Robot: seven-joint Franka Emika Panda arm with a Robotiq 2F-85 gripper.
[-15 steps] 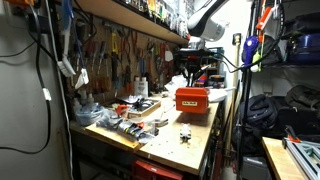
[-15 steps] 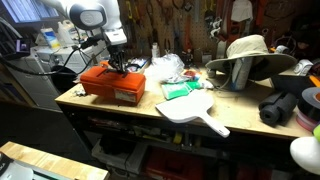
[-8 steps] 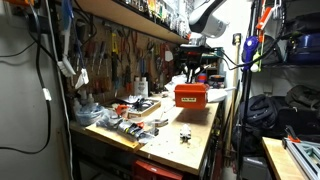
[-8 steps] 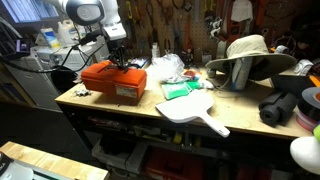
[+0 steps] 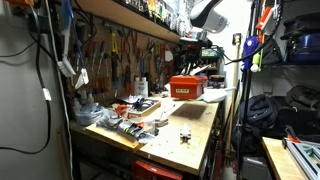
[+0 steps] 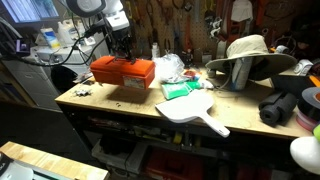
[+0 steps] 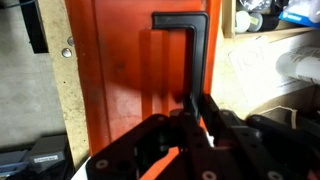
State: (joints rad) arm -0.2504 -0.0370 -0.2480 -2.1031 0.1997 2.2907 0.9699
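An orange toolbox (image 5: 187, 88) (image 6: 124, 72) with a black handle (image 7: 196, 50) hangs from my gripper above the wooden workbench (image 6: 150, 110) in both exterior views. My gripper (image 7: 199, 112) is shut on the handle, seen from above in the wrist view, with the orange lid (image 7: 115, 80) filling the frame below it. The box is clear of the bench top. The arm (image 5: 205, 15) (image 6: 100, 8) reaches down onto it from above.
A white cutting board (image 6: 192, 110), green packets (image 6: 182, 88) and a straw hat (image 6: 248, 55) lie along the bench. Boxes and small parts (image 5: 135, 112) sit on the bench end. A pegboard of tools (image 5: 115, 55) backs it.
The toolbox has been lifted off the bench by its handle and now hangs higher. The arm rose with it.
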